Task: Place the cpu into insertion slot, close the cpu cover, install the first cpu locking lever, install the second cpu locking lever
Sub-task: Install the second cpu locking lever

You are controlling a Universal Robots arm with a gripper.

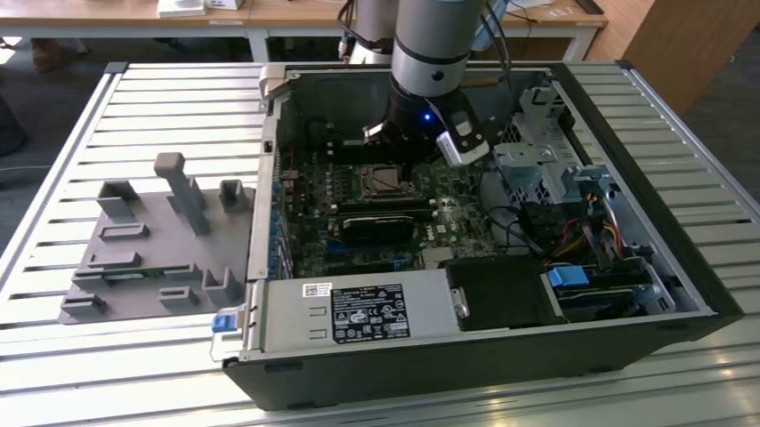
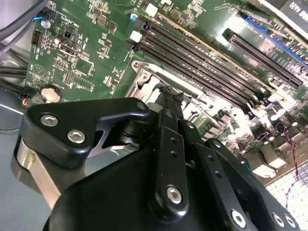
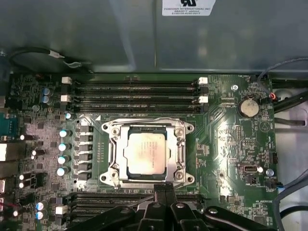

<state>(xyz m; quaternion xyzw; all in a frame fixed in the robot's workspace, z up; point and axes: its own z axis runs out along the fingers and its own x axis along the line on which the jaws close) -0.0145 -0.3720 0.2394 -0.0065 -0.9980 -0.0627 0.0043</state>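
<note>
The arm [image 1: 430,53] points straight down; its black gripper [image 3: 165,188] has fingers pressed together.

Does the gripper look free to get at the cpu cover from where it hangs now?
Probably yes. The gripper hangs just beside the cpu cover, which lies flat around the cpu, with nothing standing between them.

Workshop: slatted bench [image 1: 107,374], open computer case [image 1: 665,169]

I've got the cpu [image 3: 147,153] sitting in the insertion slot [image 3: 111,163], cpu cover [image 3: 147,126] framing it, memory slots [image 3: 134,94] on two opposite sides. In the exterior view, the computer case [image 1: 665,267] lies on the table [image 1: 71,151], fixture tray [image 1: 131,258] to that view's left.
</note>
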